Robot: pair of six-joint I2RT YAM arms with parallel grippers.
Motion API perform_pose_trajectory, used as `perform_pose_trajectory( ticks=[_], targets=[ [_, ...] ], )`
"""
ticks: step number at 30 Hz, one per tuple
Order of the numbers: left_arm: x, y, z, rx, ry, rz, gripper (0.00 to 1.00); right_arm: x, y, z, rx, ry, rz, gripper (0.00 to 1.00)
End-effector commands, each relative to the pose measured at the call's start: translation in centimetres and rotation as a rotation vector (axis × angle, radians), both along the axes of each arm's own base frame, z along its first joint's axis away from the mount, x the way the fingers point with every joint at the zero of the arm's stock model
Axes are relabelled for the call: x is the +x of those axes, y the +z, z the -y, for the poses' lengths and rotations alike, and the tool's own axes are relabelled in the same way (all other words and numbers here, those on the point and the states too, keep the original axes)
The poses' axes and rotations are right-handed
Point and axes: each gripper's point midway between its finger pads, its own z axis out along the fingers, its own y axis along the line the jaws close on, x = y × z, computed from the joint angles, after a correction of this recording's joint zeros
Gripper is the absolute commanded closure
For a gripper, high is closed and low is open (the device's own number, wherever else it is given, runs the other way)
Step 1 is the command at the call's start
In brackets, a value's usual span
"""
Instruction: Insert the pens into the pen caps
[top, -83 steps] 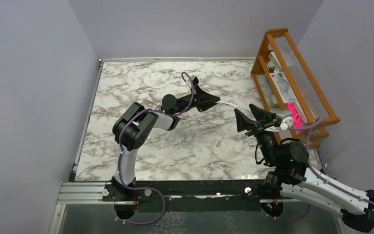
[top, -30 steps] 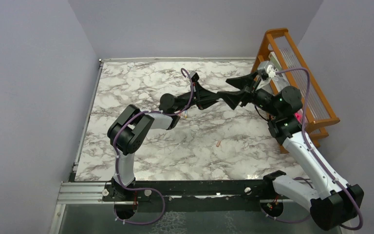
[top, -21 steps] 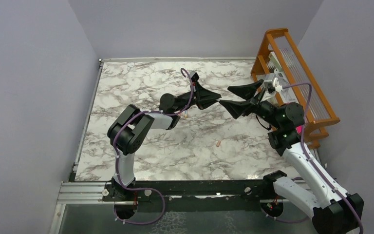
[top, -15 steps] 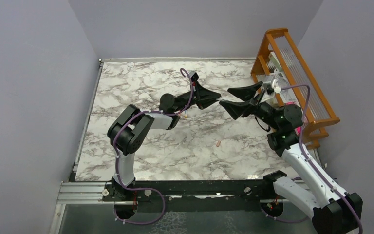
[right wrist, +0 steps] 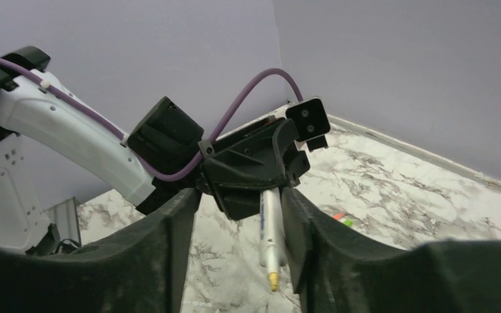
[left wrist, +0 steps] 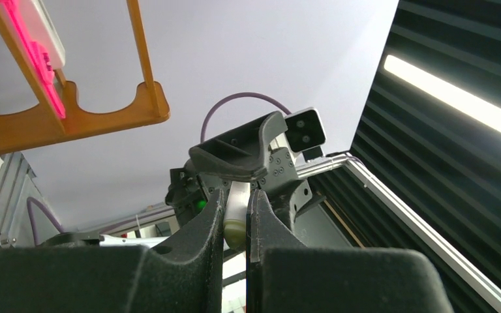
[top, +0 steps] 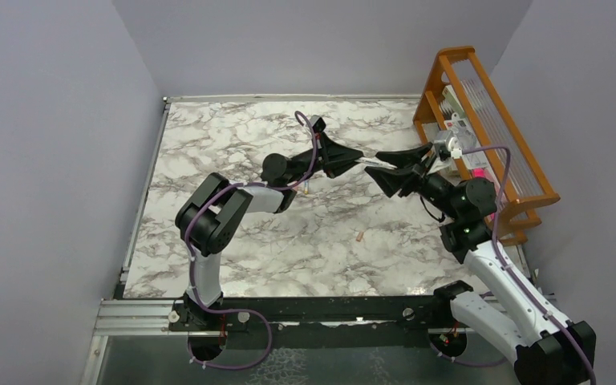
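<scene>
No legible text, brand, number or sign appears in any view. The whitish pen (right wrist: 271, 228), left of the wooden rack (top: 459, 53) in the overhead view, carries a short dark-blue print along its barrel. This print is too small to read. Inside the rack, the white packaging (top: 459, 132) shows dark marks that are too blurred to read. The pink item (top: 479, 173) just below that packaging in the same rack shows no readable characters.
</scene>
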Motion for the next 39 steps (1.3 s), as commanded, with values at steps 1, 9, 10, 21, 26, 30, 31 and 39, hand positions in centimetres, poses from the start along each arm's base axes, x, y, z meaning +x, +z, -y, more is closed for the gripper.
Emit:
perform_pose_trajectory(
  ticks=[1, 9, 10, 21, 26, 30, 31, 39],
  targets=[
    [-3.6, 6.3, -3.2, -0.214, -0.062, 0.089, 1.00, 0.3, 0.0, 0.2, 0.027, -0.015, 0.003, 0.54],
    [-4.8, 5.9, -2.6, -0.202, -0.081, 0.096, 1.00, -0.1, 0.7, 0.1, 0.042, 0.005, 0.027, 0.99],
    [-5.0, 5.9, -2.6, -0.201, -0.084, 0.099, 1.00, -0.2, 0.6, 0.1, 0.040, 0.009, 0.025, 0.99],
    [-4.8, 5.6, -2.0, -0.141, -0.052, 0.374, 0.49, 0.1, 0.9, 0.2, -0.037, -0.011, -0.083, 0.99],
    [-3.8, 5.2, -3.2, -0.086, 0.053, 0.629, 0.49, -0.8, 0.8, 1.5, -0.086, -0.069, -0.158, 0.99],
    [-4.4, 4.7, -3.7, -0.044, 0.073, 0.825, 0.67, -2.0, 1.1, 1.9, -0.161, -0.065, -0.225, 0.99],
    [-4.5, 4.5, -3.8, -0.036, 0.080, 0.859, 0.68, -2.1, 1.2, 2.1, -0.176, -0.074, -0.238, 0.99],
    [-5.7, 4.0, -4.0, -0.012, 0.065, 1.051, 0.39, -3.5, -0.1, 2.0, -0.287, -0.013, -0.333, 0.99]
  ],
)
